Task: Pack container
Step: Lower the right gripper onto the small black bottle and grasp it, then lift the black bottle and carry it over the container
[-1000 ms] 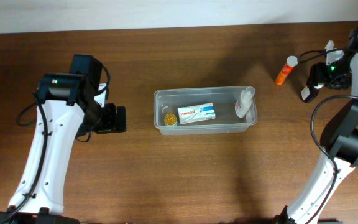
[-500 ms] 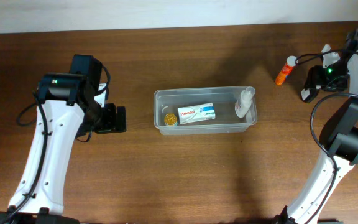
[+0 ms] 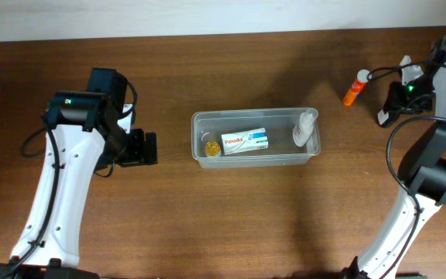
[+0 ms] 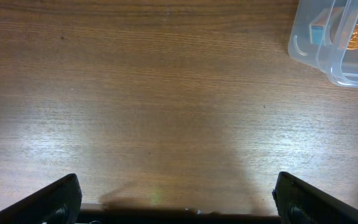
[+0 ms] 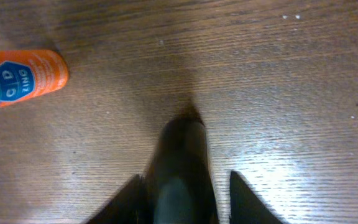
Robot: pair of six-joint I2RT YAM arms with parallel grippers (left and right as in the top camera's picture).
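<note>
One brown wood-grain tabletop [image 3: 231, 225], matte, with soft glare patches. A pale wall [image 3: 169, 15] strip runs along its far edge.

Left of the container [image 3: 254, 114]: left hand [image 3: 147, 147], black, near the tub's left end but not touching. Its fingers are spread wide apart. The left wrist view shows bare wood between them, with the container's rounded corner at upper right.

The container sits about mid-tabletop. It is a long clear plastic tub with rounded corners and a raised rim, long side running left to right. Inside, from its left end:
- a gold coin
- a white carton [image 3: 245, 141] with red and blue print, lying flat mid-tub
- a little clear bottle [image 3: 305, 129] with a white cap, at the right end

Right of the container and farther back: orange tube [image 3: 353, 89], white cap, standing on the wood apart from the tub. Farther right again: right hand [image 3: 383, 116], dark, blurred in its wrist view. Its fingers are closing on nothing, tip low over the wood, near the tube without touching it.

Open wood lies along the container's near and far sides and between it and each hand.
</note>
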